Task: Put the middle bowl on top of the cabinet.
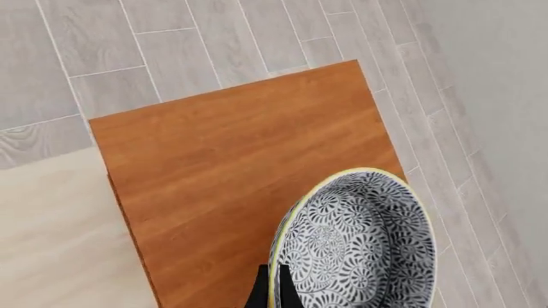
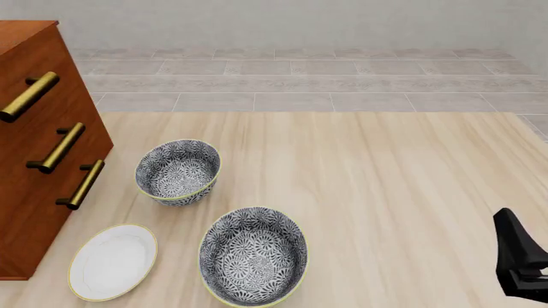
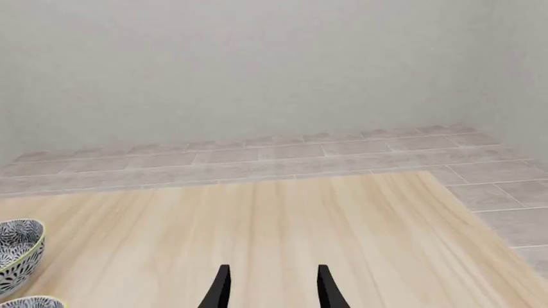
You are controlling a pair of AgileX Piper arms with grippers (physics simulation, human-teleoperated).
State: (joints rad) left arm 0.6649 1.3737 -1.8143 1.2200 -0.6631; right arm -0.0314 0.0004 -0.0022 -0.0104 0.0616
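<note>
Left pincer (image 1: pixel 272 287) pinching middle bowl (image 1: pixel 360 244) rim above cabinet (image 1: pixel 222 173), right pincer (image 3: pixel 271 285) spread, empty

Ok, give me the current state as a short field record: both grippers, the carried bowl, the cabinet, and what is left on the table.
left gripper: shut on the middle bowl's rim; not seen in the front view
middle bowl: held tilted above the cabinet top; contact with it cannot be told
cabinet: at the table's left edge, top bare in the left wrist view
right gripper: open, holding nothing, low over the table's right side
table: two patterned bowls and a white plate
</note>
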